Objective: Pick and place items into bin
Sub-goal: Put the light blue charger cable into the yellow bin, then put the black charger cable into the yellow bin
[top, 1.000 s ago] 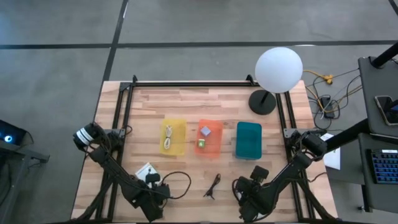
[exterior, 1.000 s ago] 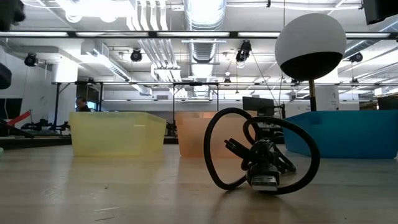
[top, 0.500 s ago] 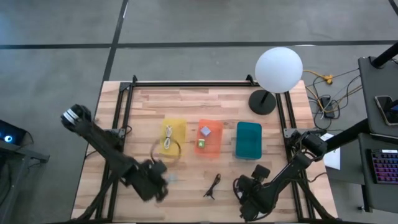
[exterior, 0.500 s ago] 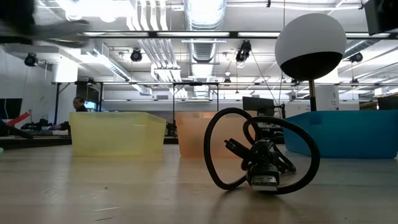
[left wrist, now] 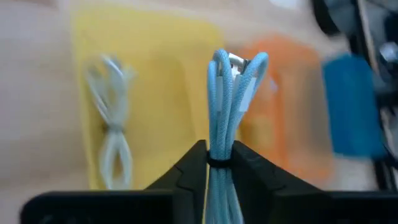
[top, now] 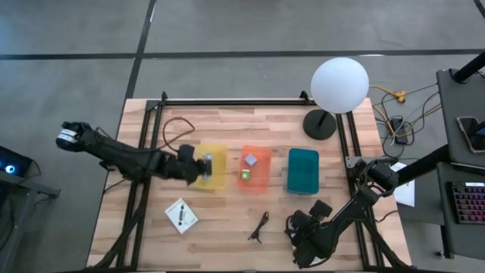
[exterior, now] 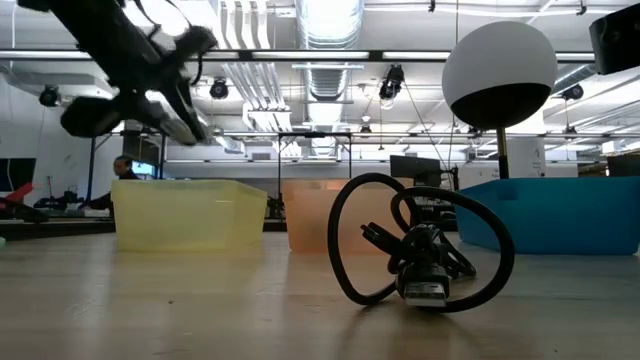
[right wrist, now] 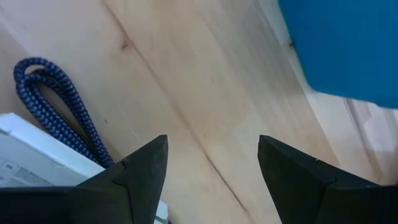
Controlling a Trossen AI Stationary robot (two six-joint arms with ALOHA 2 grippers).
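My left gripper (left wrist: 217,152) hangs over the yellow bin (top: 216,178), shut on a bundled light-blue cable (left wrist: 227,93). A white coiled cable (left wrist: 112,124) lies on the floor of that bin. On the table lie a white card (top: 182,214) and a black cord loop (top: 259,226), which also shows close up in the low view (exterior: 420,250). My right gripper (right wrist: 211,162) stands open low over the table near its front right (top: 303,236), with nothing between its fingers. Beside it are a dark blue braided cord (right wrist: 53,109) and a white packet (right wrist: 31,162). My left gripper pinches the light-blue cable bundle between its two fingertips, at a dark band around the strands (left wrist: 217,162). The fingers slant down from the table's left side and lie along the bundle. The looped end (left wrist: 236,68) sticks out past the tips, clear above the yellow bin.
An orange bin (top: 255,178) with two small cubes and a teal bin (top: 303,171) stand in a row to the right of the yellow one. A white globe lamp (top: 339,85) stands at the far right. Bare wood lies along the far side of the table.
My left gripper has swung from the table's near edge, beside the white card, up and toward the far side until it is over the yellow bin, rolling as it went, with the light-blue cable in its fingers. The white card stays where it was, now uncovered.
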